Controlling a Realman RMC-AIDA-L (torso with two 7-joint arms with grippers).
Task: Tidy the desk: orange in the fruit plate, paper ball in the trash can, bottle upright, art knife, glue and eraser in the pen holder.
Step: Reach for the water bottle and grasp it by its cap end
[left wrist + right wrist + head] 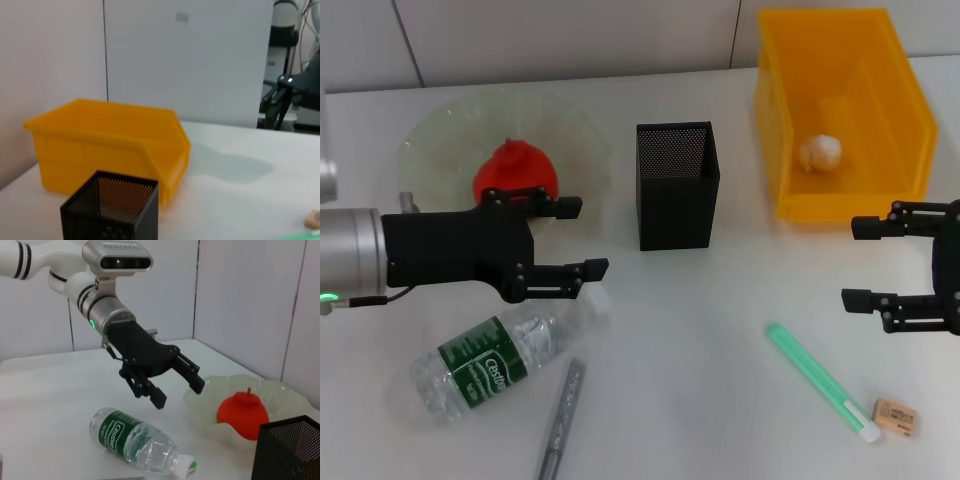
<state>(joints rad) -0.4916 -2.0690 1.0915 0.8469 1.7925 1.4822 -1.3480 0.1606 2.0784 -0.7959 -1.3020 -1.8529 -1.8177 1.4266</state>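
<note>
Hovering my left gripper (588, 236), fingers wide, above lying bottle (495, 364), beside plate (430, 135). Right gripper (852, 262) wide too, near bin (900, 110).

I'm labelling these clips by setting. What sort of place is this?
Probably a robot lab staged as a desk: a plain white table against bare wall panels, with a mesh pen holder, a yellow bin and more equipment behind in the left wrist view.
</note>
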